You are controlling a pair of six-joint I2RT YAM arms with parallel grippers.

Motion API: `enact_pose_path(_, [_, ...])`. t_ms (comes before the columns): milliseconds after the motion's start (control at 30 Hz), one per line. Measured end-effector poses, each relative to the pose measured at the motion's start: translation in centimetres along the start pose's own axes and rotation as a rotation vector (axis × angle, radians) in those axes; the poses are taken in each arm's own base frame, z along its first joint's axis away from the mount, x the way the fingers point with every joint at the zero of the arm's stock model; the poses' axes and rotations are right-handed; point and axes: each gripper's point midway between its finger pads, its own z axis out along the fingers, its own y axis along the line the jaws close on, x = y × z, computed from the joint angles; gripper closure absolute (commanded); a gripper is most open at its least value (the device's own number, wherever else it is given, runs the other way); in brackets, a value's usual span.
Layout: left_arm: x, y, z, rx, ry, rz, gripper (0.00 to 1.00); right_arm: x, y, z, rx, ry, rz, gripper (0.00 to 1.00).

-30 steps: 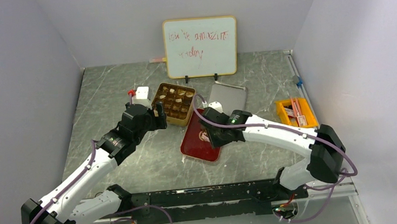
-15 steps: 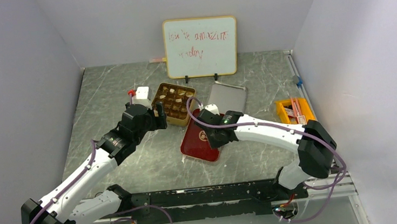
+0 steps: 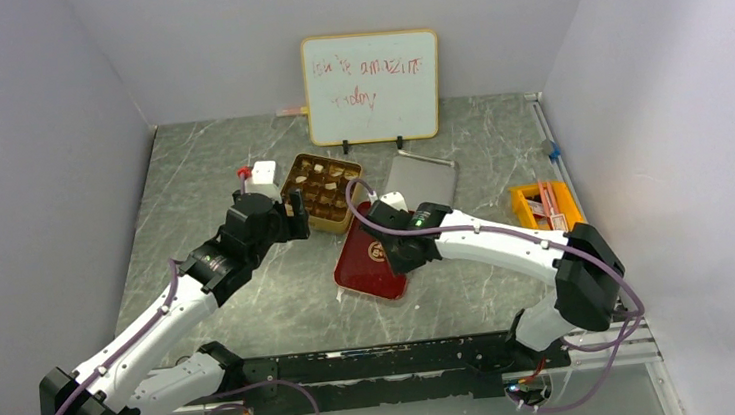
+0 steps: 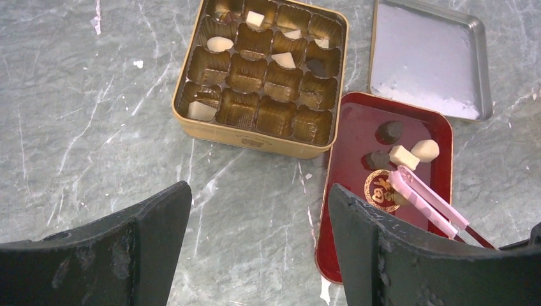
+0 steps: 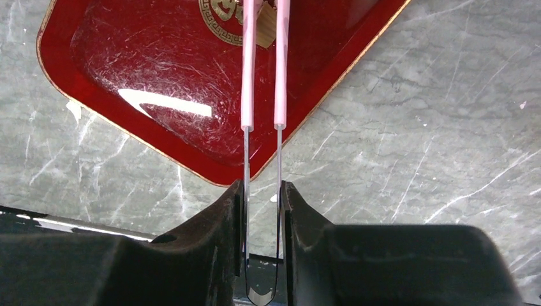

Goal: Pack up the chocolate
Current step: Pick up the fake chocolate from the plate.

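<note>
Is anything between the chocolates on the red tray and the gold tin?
Nothing visible. The chocolates lie on the tray beside the open tin; tweezers in the right hand reach one; the left hand hangs open clear of that path.

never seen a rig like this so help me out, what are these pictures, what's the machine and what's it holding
These are two robot arms bolted to a table, each ending in a two-finger gripper. One picture looks down from above and behind them. The other two come from cameras on the wrists. On the table sit a gold tin with chocolate pieces in some cups, a silver tray, and a red tray carrying a few loose pieces. A whiteboard stands at the back. The left gripper is open and empty, near the tin. The right gripper pinches pink tweezers, whose tips reach over the red tray.
</note>
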Motion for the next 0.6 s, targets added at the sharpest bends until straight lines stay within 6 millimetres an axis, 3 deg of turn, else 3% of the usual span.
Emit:
enact_pose_path(267, [-0.2, -0.1, 0.1, 0.003, -0.008, -0.003, 0.17, 0.0, 0.0, 0.1, 0.001, 0.003, -0.017, 0.67])
enact_pose_path(600, [-0.2, -0.1, 0.1, 0.003, -0.008, -0.003, 0.17, -0.8, 1.0, 1.7, 0.005, 0.01, -0.048, 0.66])
